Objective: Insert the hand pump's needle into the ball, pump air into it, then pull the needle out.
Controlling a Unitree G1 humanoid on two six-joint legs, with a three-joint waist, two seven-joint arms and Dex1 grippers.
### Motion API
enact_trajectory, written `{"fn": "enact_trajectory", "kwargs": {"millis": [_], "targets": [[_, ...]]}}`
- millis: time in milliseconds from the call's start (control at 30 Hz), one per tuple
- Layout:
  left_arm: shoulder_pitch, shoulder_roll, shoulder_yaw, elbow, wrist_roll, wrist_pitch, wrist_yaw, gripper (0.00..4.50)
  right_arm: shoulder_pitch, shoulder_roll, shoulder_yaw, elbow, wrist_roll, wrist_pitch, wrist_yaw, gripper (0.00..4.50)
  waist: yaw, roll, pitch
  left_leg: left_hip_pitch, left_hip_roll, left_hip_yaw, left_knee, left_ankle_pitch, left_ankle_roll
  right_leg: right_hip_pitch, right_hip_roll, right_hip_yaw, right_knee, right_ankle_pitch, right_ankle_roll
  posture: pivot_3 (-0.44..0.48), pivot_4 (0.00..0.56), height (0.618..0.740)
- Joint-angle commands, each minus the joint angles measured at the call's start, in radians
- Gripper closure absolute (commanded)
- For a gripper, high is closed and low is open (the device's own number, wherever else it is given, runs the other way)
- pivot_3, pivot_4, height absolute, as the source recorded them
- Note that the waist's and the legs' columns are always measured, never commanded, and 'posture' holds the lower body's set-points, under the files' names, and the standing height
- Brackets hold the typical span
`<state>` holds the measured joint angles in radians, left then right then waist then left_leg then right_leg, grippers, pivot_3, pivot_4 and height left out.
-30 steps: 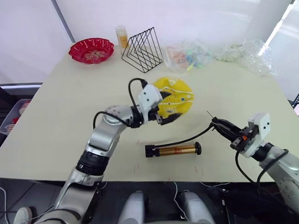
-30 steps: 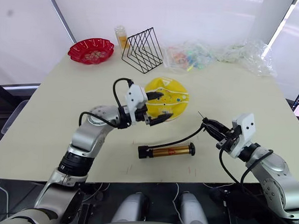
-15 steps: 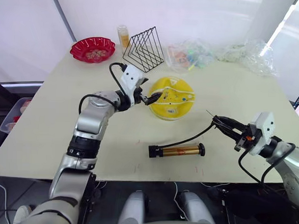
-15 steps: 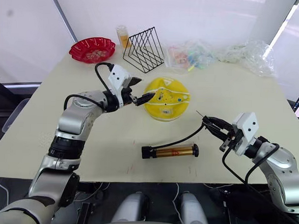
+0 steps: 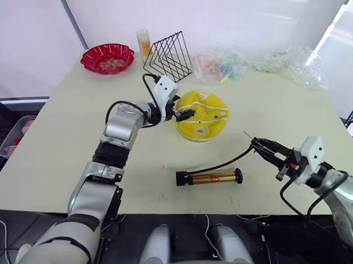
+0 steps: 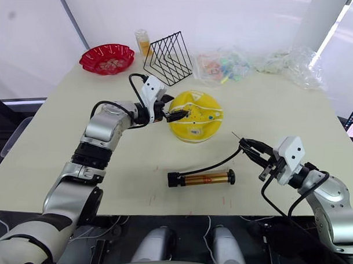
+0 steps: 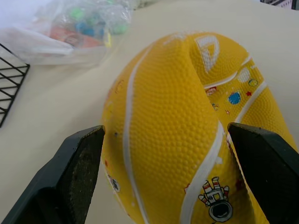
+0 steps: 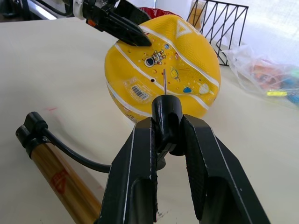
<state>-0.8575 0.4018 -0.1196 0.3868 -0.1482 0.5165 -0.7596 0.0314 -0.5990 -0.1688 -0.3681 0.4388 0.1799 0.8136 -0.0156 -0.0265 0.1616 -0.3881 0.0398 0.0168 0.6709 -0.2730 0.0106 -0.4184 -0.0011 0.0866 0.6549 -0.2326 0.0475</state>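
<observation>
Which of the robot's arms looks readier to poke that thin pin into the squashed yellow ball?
The right. Its gripper is shut on the black connector of the thin metal needle, pointing toward the yellow rubber ball. The left gripper is open at the ball's edge, better placed to steady it.

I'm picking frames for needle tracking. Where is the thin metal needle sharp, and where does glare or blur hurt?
Right wrist view: needle crisp against the yellow rubber ball, right gripper shut on its black connector. Left wrist view: foreground black fingers soft. Eye views: bright backlit windows, needle barely a hairline.
</observation>
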Motion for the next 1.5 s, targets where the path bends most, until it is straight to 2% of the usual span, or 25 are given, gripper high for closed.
{"fn": "enact_trajectory", "kwargs": {"millis": [33,100,167,333,400,433,533,567,800,1033,1267,1500], "targets": [[-0.035,-0.002,0.004,0.007,0.008,-0.015,0.000,0.05,0.003,0.005,-0.006,-0.019,-0.002,-0.025,-0.005,4.20,0.000,0.000,0.000,0.000,0.000,0.000,0.000,0.000,0.000,0.000,0.000,0.000,0.000,0.000,0.000,0.000,0.150,0.735],[-0.036,-0.007,0.008,0.009,0.007,-0.009,0.001,0.05,0.005,0.006,-0.006,-0.025,0.002,-0.013,-0.007,4.20,0.000,0.000,0.000,0.000,0.000,0.000,0.000,0.000,0.000,0.000,0.000,0.000,0.000,0.000,0.000,0.000,0.150,0.735],[-0.034,-0.012,0.009,0.006,0.005,-0.004,0.002,0.54,0.008,0.005,-0.003,-0.032,0.003,0.008,-0.015,4.20,0.000,0.000,0.000,0.000,0.000,0.000,0.000,0.000,0.000,0.000,0.000,0.000,0.000,0.000,0.000,0.000,0.150,0.735],[-0.023,-0.021,0.013,-0.009,0.004,-0.007,0.012,2.50,-0.014,0.002,0.015,-0.064,0.014,0.132,-0.080,4.20,0.001,0.000,0.000,0.000,0.000,0.000,0.000,0.000,0.000,0.000,0.000,0.000,0.000,0.000,-0.001,0.000,0.150,0.735],[-0.021,-0.022,0.014,-0.015,0.003,-0.003,0.016,2.87,-0.028,-0.001,0.021,-0.080,0.015,0.171,-0.098,4.20,0.001,0.000,0.000,-0.001,0.000,0.000,0.000,0.000,0.000,-0.001,0.000,0.000,0.000,0.001,-0.001,0.000,0.150,0.735],[-0.019,-0.023,0.014,-0.017,0.003,-0.003,0.018,3.35,-0.036,-0.004,0.026,-0.088,0.011,0.191,-0.108,4.20,0.000,0.000,0.000,-0.003,0.000,0.000,0.000,0.000,0.000,-0.003,0.000,0.000,0.001,0.001,-0.001,0.000,0.150,0.735],[-0.011,-0.032,0.020,-0.028,0.003,-0.010,0.035,4.30,-0.103,-0.006,0.050,-0.127,0.018,0.329,-0.180,4.20,-0.001,0.000,0.000,-0.008,0.000,0.000,0.001,0.000,0.000,-0.009,0.000,0.000,0.003,0.001,-0.001,0.000,0.150,0.735],[-0.008,-0.035,0.021,-0.031,0.003,-0.013,0.039,4.46,-0.128,-0.005,0.053,-0.137,0.028,0.369,-0.198,4.20,0.000,0.000,0.000,-0.010,0.000,0.000,0.002,0.000,0.000,-0.010,0.000,0.000,0.004,0.001,-0.001,0.000,0.150,0.735],[0.010,-0.058,0.016,-0.064,0.017,-0.018,0.086,4.46,-0.320,-0.012,0.073,-0.180,0.108,0.639,-0.273,4.20,0.001,0.000,0.000,-0.011,0.000,0.000,0.002,0.000,0.000,-0.011,0.000,0.000,0.004,0.001,-0.001,0.000,0.150,0.735],[0.055,-0.082,0.016,-0.145,0.031,0.030,0.164,4.46,-0.499,-0.005,0.103,-0.146,0.193,0.876,-0.304,4.20,0.002,0.000,0.000,-0.011,0.000,-0.001,0.003,0.000,0.000,-0.011,0.000,0.000,0.004,0.001,-0.001,0.000,0.150,0.735],[0.086,-0.105,0.011,-0.213,0.035,0.084,0.218,4.46,-0.602,-0.004,0.143,-0.097,0.219,0.996,-0.299,4.20,0.002,0.000,0.000,-0.011,0.000,-0.001,0.003,0.000,0.000,-0.011,0.000,0.000,0.005,0.001,-0.001,0.000,0.150,0.735],[0.120,-0.129,0.010,-0.253,0.039,0.110,0.281,4.46,-0.751,0.036,0.215,0.023,0.166,1.087,-0.350,4.20,0.001,0.000,0.000,-0.011,0.000,-0.001,0.004,0.000,0.000,-0.011,-0.001,-0.001,0.006,0.001,-0.001,0.000,0.150,0.735]]}}
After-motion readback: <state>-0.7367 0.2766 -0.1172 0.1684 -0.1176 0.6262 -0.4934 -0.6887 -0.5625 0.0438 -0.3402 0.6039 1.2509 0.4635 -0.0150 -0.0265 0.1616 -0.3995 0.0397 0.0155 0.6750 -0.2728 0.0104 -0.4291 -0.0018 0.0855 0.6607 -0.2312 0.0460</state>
